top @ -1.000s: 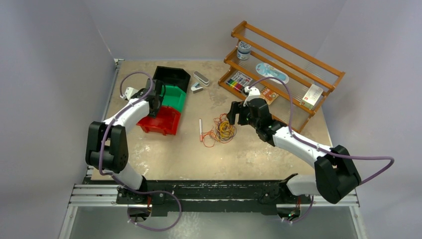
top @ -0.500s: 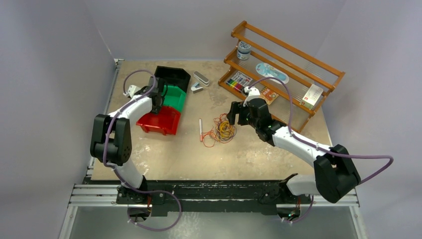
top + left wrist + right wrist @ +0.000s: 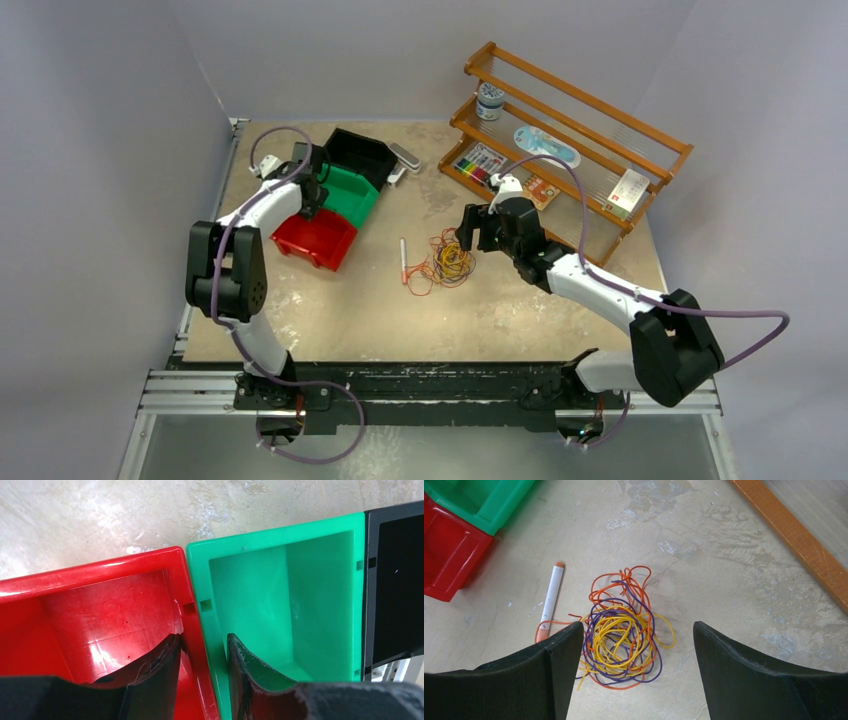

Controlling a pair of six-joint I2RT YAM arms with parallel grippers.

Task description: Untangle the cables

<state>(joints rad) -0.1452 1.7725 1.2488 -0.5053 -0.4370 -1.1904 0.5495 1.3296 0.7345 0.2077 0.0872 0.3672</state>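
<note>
Cables (image 3: 624, 635): tangled orange, yellow, purple loops; right fingers (image 3: 539, 680) spread wide above; left fingers (image 3: 155, 680) grip unclear

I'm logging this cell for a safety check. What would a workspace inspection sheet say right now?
Surface: beige table, scuffed and stained.
Job's things: wire tangle, orange, yellow, purple, one heap.
Clutter: marker beside the tangle; red bin, green bin, black bin.
Grippers: left gripper astride the red-green walls, grip unclear; right gripper open above the tangle.
Cables: purple arm cables hang in loops.
Surroundings: wooden rack holding small items; grey walls.
</note>
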